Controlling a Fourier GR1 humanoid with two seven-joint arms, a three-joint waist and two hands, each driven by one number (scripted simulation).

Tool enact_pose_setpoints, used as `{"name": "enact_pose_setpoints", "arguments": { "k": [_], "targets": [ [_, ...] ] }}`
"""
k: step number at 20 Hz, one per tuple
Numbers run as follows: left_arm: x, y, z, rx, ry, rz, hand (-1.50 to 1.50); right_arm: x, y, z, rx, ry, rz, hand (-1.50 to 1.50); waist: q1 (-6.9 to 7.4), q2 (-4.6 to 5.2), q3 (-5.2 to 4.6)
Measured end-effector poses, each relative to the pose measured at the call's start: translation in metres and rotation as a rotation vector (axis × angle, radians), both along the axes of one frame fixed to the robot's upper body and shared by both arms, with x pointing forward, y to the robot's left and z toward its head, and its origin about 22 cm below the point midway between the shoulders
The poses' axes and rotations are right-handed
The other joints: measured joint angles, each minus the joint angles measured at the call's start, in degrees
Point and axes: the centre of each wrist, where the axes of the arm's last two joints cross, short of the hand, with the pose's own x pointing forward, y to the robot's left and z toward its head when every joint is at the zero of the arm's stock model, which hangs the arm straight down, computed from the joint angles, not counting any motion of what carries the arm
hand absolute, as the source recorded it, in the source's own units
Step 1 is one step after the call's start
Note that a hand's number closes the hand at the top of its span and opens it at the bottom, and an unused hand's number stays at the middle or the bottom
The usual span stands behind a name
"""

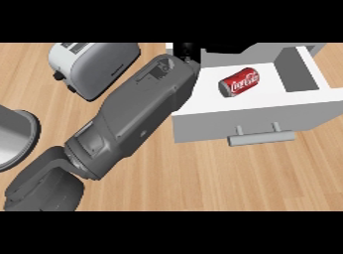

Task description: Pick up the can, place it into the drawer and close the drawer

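Observation:
A red can (239, 82) lies on its side on the floor of the open white drawer (262, 106), apart from any hand. The drawer's grey handle (260, 137) faces the view's lower edge. One grey forearm (134, 116) runs from the lower left up to the drawer's back left corner. Only a small black part of my left hand (185, 49) shows there, at the picture's top, left of the can and mostly hidden. My right hand shows nowhere.
A silver toaster (94, 67) stands at the upper left, close beside the forearm. A round grey metal vessel (10, 136) sits at the left edge. Wooden counter (226, 178) stretches below the drawer.

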Motion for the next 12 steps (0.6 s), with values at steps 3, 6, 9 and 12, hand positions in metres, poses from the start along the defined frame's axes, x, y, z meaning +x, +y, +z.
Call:
{"name": "enact_pose_setpoints", "arguments": {
  "k": [3, 6, 9, 12],
  "targets": [
    [-0.001, 0.002, -0.008, -0.003, -0.013, 0.014, -1.5, 0.003, 0.003, 0.0, 0.001, -0.004, 0.009, -1.5, -0.32, 0.14, 0.0],
    [-0.001, 0.002, -0.008, -0.015, -0.015, 0.021, -1.5, 0.002, 0.001, 0.002, -0.006, -0.016, 0.01, -1.5, -0.23, 0.07, 0.01],
    [0.0, 0.002, -0.006, -0.028, -0.026, 0.016, -1.5, 0.002, 0.001, 0.01, -0.093, -0.068, 0.004, -1.5, 0.04, 0.06, 0.0],
    [0.001, 0.002, -0.003, -0.051, -0.041, 0.01, -1.5, 0.004, 0.001, 0.02, -0.208, -0.114, 0.016, -1.5, 0.37, 0.11, -0.02]
  ]
}}
